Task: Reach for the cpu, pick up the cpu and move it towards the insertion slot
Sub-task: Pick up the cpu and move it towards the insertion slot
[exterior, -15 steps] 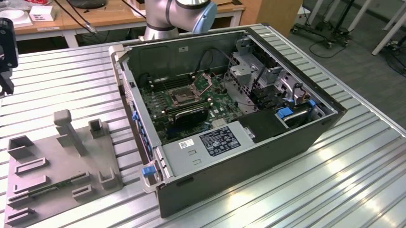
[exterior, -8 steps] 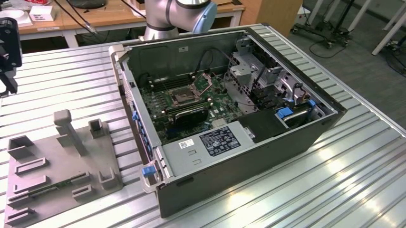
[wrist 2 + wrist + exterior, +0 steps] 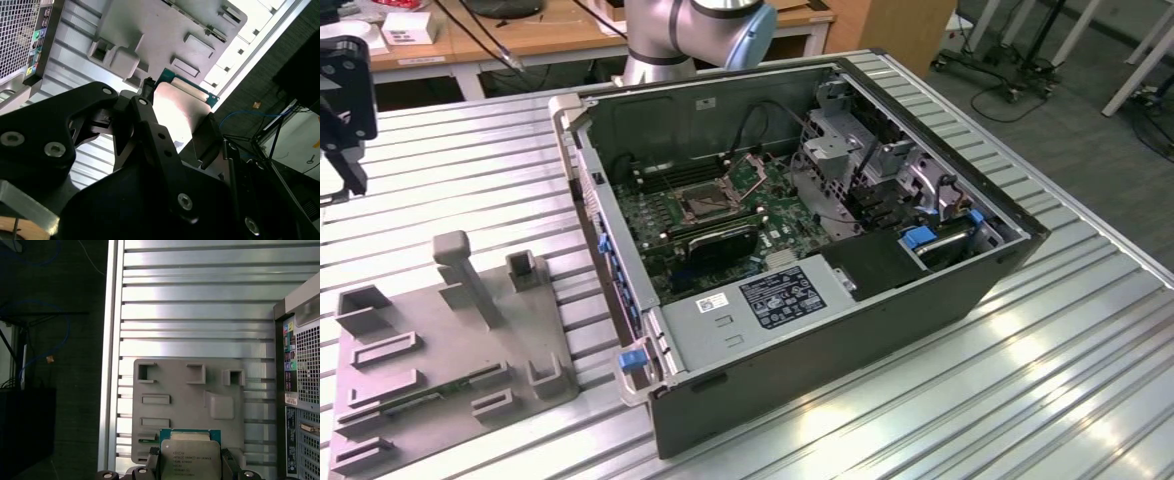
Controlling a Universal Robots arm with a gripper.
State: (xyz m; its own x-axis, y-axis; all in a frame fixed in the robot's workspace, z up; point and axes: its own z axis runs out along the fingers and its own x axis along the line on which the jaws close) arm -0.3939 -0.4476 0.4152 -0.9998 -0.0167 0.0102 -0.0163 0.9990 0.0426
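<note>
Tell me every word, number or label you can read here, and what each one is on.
Nothing can be quoted as it reads.
cpu, held between the fingers: lines of print on its face, too small to read.
black label on the metal box inside the computer: too small.
white sticker beside it: blurred.
coloured port marks on the computer's back panel: too small.

Cut off at first wrist view's edge: part of cpu [image 3: 190, 459]. Hidden behind jaws in second wrist view: one side of cpu. Cropped at exterior view's top: arm [image 3: 687, 30].
</note>
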